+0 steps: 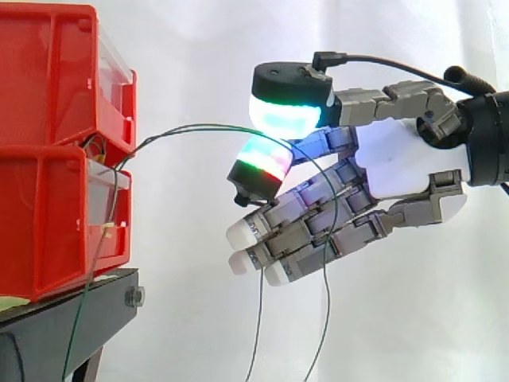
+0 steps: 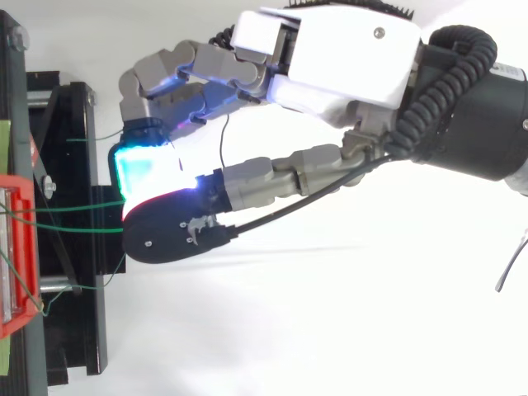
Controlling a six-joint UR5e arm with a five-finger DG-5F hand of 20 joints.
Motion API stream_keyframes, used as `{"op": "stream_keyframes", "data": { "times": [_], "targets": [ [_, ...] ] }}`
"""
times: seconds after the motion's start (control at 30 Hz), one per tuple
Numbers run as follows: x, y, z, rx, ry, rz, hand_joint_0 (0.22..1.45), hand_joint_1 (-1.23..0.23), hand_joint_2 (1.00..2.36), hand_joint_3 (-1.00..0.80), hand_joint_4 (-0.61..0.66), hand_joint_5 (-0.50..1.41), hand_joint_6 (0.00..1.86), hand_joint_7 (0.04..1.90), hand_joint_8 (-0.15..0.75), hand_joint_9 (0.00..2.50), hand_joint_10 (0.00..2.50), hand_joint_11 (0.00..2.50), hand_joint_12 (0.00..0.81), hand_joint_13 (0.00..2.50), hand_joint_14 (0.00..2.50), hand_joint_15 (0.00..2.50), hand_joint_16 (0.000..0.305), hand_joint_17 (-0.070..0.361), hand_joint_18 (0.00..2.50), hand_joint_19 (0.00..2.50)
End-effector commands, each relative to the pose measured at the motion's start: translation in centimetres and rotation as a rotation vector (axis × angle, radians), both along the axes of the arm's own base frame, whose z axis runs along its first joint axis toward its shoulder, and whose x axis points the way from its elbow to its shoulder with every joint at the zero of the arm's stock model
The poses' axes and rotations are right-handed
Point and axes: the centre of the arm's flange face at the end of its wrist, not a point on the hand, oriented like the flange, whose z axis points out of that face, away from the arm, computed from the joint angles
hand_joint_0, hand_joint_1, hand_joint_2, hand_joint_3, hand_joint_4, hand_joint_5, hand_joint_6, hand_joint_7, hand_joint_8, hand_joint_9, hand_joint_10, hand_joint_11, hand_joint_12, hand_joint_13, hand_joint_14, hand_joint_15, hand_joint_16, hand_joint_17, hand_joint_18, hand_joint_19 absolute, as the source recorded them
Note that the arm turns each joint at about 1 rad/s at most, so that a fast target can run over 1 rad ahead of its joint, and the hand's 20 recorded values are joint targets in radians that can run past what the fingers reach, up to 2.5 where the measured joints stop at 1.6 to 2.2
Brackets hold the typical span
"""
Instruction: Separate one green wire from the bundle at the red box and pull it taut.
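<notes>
Two stacked red bins (image 1: 56,151) stand at the left on a black stand (image 1: 71,318). Thin green wires come out of the gap between them. One green wire (image 1: 199,126) arcs rightward to my hand (image 1: 398,159), passes between the glowing thumb pad (image 1: 286,115) and a finger pad (image 1: 262,163), then drapes over the lower fingers and hangs down. Those two pads are pressed close together on it. From above, the hand (image 2: 330,49) reaches left, and two green wires (image 2: 82,230) run from the red bin (image 2: 16,247) to the pinching pads. The other fingers stretch out below, slightly curled.
A second loose wire end (image 1: 258,318) dangles below the fingers. Another green wire (image 1: 79,310) hangs down in front of the lower bin and past the stand. Shorter wire ends (image 2: 91,139) stick out over the black stand (image 2: 74,330). A white curtain lies behind.
</notes>
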Motion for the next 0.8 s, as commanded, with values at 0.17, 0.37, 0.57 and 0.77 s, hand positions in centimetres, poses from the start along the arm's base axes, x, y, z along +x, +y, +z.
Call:
{"op": "stream_keyframes", "data": {
  "times": [0.17, 0.37, 0.57, 0.77],
  "targets": [
    [-0.3, -0.1, 1.2, -0.064, 0.001, 0.004, 0.59, -0.81, 1.02, 0.03, -0.06, -0.11, 0.82, 1.47, 0.284, 0.51, 0.01, 0.24, 0.400, 0.33, 0.00, 0.14, 0.062, 0.140, 0.26, 0.02],
    [-0.5, -0.1, 2.2, -0.081, -0.008, 0.006, 0.60, -0.82, 1.02, 0.03, -0.09, -0.12, 0.83, 1.44, 0.275, 0.51, 0.00, 0.21, 0.393, 0.34, 0.00, 0.13, 0.061, 0.137, 0.28, 0.02],
    [-0.7, -0.2, 3.1, -0.120, -0.009, 0.008, 0.60, -0.83, 1.02, 0.00, -0.10, -0.12, 0.82, 1.43, 0.254, 0.48, 0.00, 0.11, 0.377, 0.43, 0.00, 0.14, 0.057, 0.127, 0.41, 0.06],
    [-0.9, -0.4, 3.0, -0.141, 0.010, -0.008, 0.60, -0.82, 1.02, 0.01, -0.04, -0.13, 0.83, 1.45, 0.327, 0.74, 0.01, 0.37, 0.397, 0.65, 0.01, 0.25, 0.055, 0.125, 0.58, 0.15]
  ]
}}
